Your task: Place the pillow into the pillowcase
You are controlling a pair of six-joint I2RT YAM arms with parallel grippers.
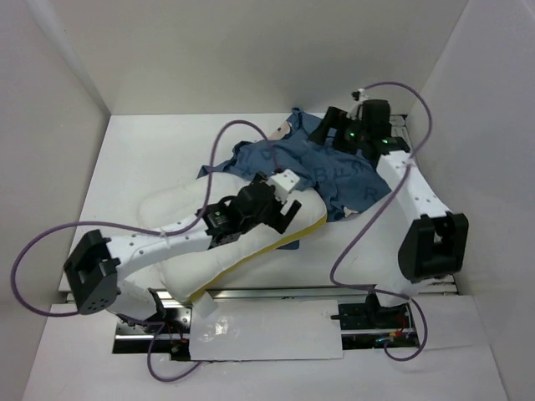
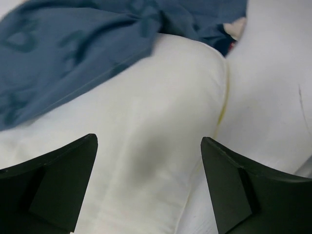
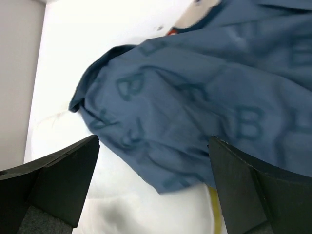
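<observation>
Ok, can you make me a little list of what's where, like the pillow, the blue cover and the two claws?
pillow: white with a yellow edge, lying on the table, mostly bare
pillowcase: blue, crumpled, draped over the pillow's far end
left gripper: open, above the pillow, holding nothing
right gripper: open, above the pillowcase, holding nothing
job: not done yet
</observation>
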